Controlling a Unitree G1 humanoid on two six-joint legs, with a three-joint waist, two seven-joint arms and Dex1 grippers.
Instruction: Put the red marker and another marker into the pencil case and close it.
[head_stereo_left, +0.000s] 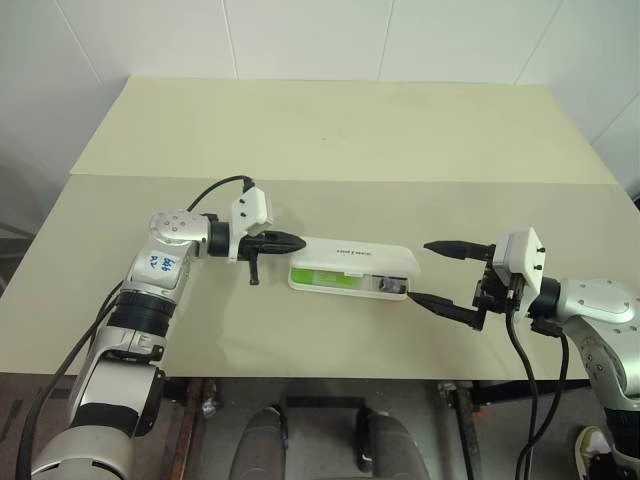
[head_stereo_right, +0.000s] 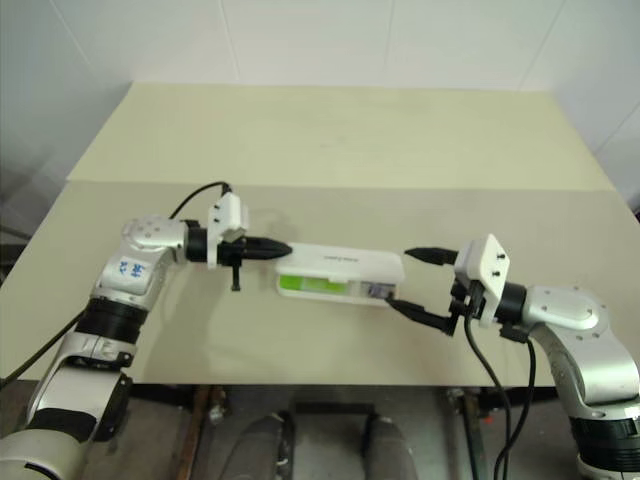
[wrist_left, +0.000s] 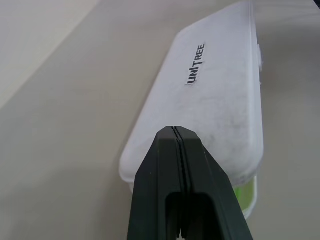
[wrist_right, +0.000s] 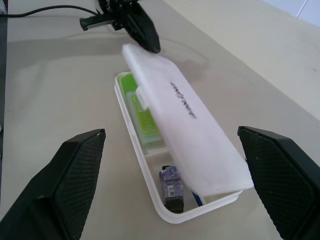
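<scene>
Left gripper (head_stereo_left: 290, 241), pinched empty, touches the pencil case (head_stereo_left: 360, 262) lid; right gripper (head_stereo_left: 440, 275) gapes empty

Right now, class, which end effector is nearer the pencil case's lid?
Left. The left end effector, shut, sits at the lid end of the pencil case; the right end effector is open, just off the opposite end.
</scene>
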